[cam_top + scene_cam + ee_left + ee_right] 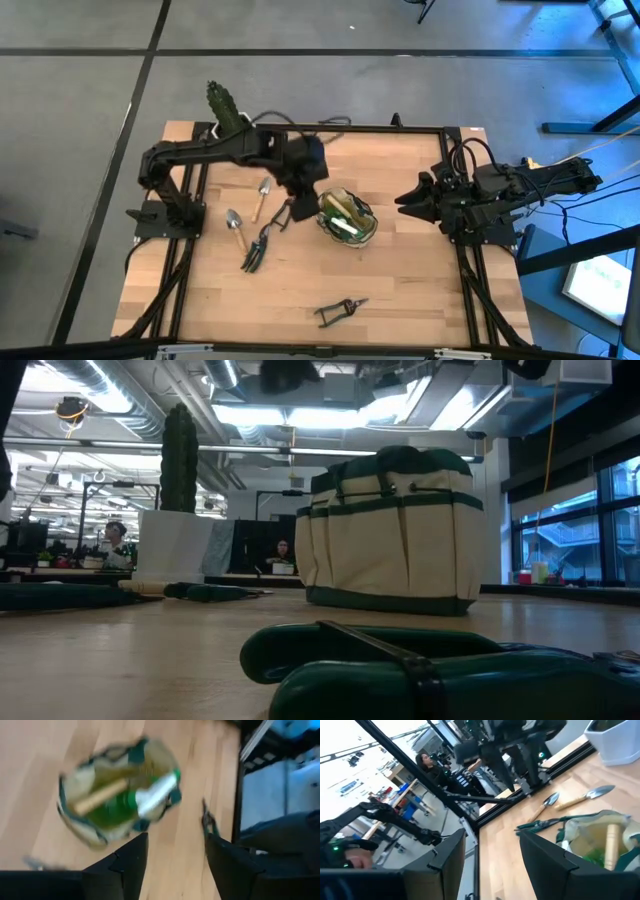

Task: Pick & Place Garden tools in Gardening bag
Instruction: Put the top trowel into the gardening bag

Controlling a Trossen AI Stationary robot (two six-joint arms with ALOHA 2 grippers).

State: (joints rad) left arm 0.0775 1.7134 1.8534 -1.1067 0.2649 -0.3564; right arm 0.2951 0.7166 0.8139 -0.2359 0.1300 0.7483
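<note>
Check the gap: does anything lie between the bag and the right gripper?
Nothing: the high view shows only bare wood between the gardening bag and the right gripper.

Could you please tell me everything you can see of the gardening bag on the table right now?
The gardening bag is a small, roundish soft bag, apparently of tan fabric with dark green trim and outer pockets. It stands upright on the wooden table, near the middle, mouth open upward. Inside lie a green spray bottle with a white top and a wooden handle. The left gripper hangs open beside it, holding nothing. Nothing else visibly touches the bag.
</note>
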